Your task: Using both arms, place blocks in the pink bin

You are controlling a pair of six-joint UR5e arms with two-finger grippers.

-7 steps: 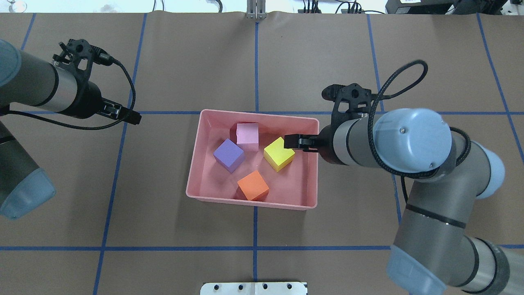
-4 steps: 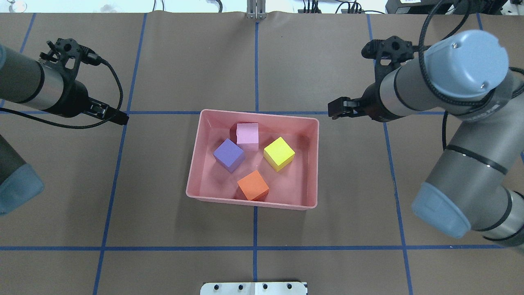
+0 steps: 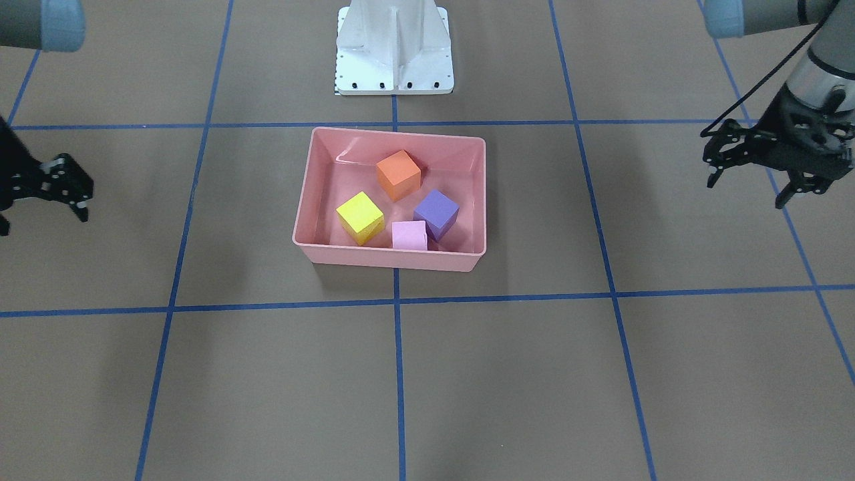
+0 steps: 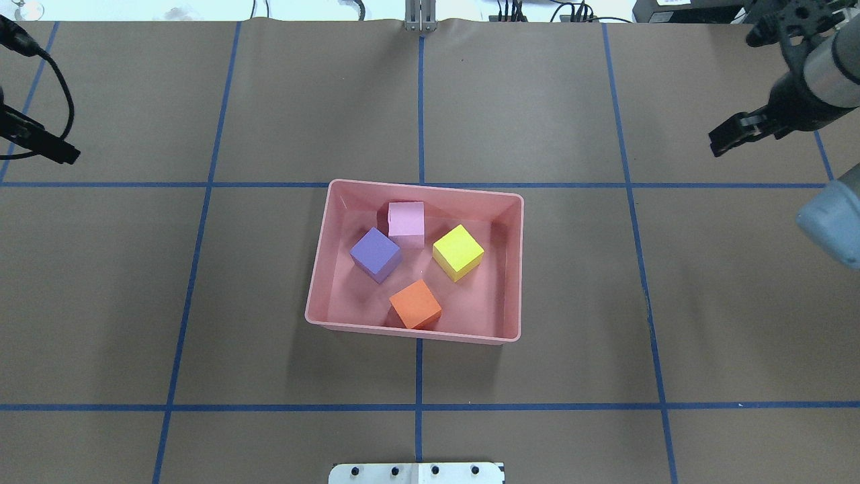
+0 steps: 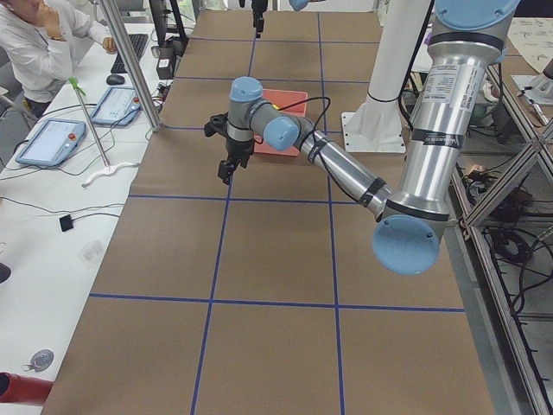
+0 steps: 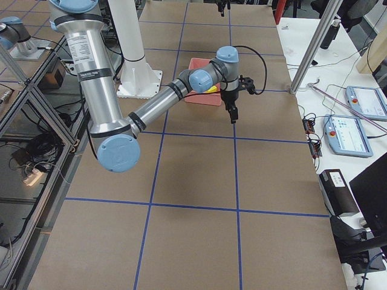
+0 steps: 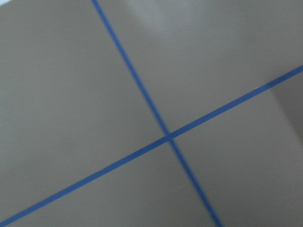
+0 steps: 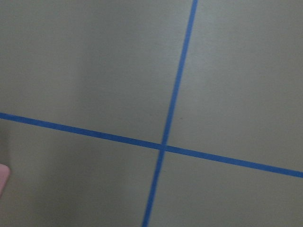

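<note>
The pink bin point(image 4: 484, 302) sits mid-table, also in the front view point(image 3: 387, 257). All four blocks lie inside it: light pink point(image 4: 406, 220), purple point(image 4: 375, 252), yellow point(image 4: 458, 251) and orange point(image 4: 416, 303). In the front view they are orange point(image 3: 398, 174), yellow point(image 3: 360, 216), purple point(image 3: 436, 212) and pink point(image 3: 409, 235). My left gripper point(image 4: 62, 154) point(image 3: 747, 190) is open and empty, far left of the bin. My right gripper point(image 4: 722, 144) point(image 3: 41, 220) is open and empty, far right of it. The left wrist view shows only table.
Brown paper with blue tape grid lines point(image 4: 420, 407) covers the table. The white robot base point(image 3: 394, 47) stands behind the bin. A sliver of pink shows at the right wrist view's left edge point(image 8: 2, 175). A person sits at a side desk point(image 5: 39, 52).
My right gripper has pulled back from over the yellow block, out to the far right. My left gripper has drawn further left. The blocks have not moved.
</note>
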